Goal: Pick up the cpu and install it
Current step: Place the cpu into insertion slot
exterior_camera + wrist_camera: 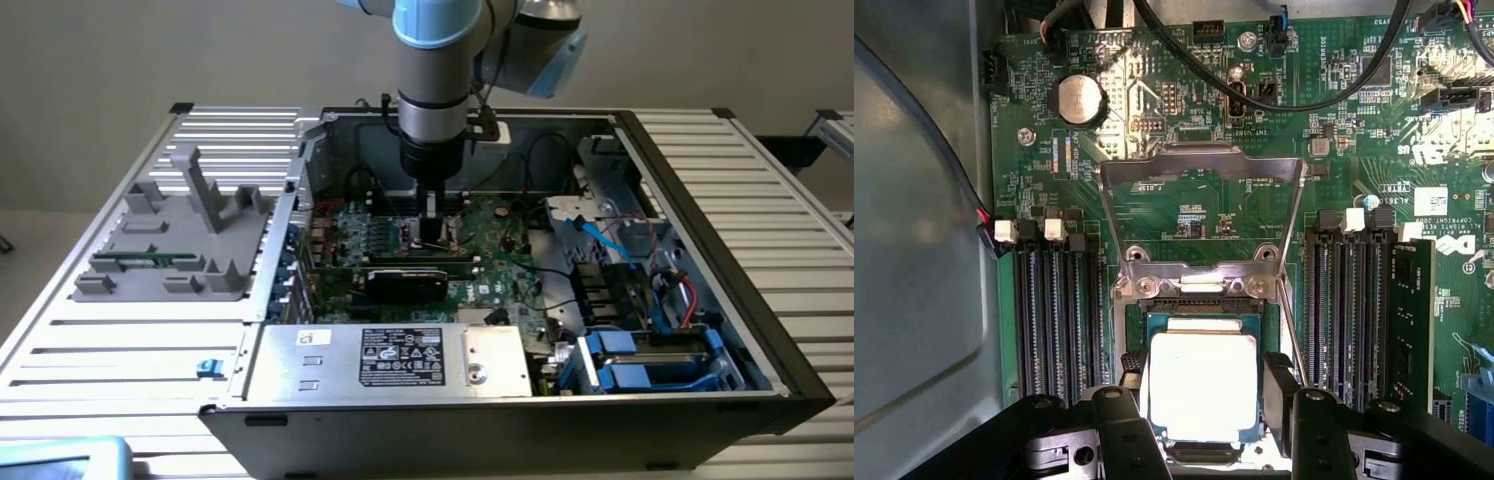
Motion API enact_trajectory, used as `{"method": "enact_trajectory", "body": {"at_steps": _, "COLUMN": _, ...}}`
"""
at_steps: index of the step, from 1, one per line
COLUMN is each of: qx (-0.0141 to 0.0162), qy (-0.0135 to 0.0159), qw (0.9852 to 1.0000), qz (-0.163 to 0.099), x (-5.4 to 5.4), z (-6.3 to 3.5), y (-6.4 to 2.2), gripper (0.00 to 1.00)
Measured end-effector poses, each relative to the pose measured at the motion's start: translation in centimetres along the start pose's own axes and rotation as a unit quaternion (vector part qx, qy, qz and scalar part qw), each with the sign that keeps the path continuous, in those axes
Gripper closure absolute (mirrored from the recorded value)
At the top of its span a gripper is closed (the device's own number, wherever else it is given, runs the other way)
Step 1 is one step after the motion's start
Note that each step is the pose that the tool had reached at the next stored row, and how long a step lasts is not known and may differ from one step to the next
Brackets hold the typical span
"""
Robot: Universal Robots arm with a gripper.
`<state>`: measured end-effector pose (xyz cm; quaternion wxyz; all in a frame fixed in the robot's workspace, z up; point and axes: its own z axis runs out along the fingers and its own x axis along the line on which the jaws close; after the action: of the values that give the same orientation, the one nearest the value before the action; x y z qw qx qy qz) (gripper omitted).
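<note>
Slatted metal table (761, 130) carries an open computer case (787, 350), its green motherboard (1204, 215) facing up. The cpu (1204, 385) lies flat within the socket (1199, 308), its shiny silver top up. One of its edges is covered by the black body of the gripper (1205, 368). The gripper is clamped on the cpu at a fairly wide spread, its fingers (1281, 390) pressed against two opposite edges. The socket's metal load frame (1199, 163) stands hinged open just beside it, and memory slots (1054, 310) flank both sides. A partly cut-off Dell logo (1439, 152) is printed on the board. On the silver power supply, the black label (407, 357) has print too small to read.
</note>
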<state>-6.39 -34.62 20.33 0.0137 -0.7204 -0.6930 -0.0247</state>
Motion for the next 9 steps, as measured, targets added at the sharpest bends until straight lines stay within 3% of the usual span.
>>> {"method": "enact_trajectory", "body": {"at_steps": 7, "qx": 0.0004, "qy": 0.0003, "qw": 0.9999, "qz": -0.012, "x": -0.02, "z": 0.05, "y": 0.00, "gripper": 0.46}}
{"method": "enact_trajectory", "body": {"at_steps": 9, "qx": -0.0009, "qy": 0.0004, "qw": 0.9999, "qz": -0.015, "x": -0.02, "z": 0.08, "y": -0.01, "gripper": 0.46}}
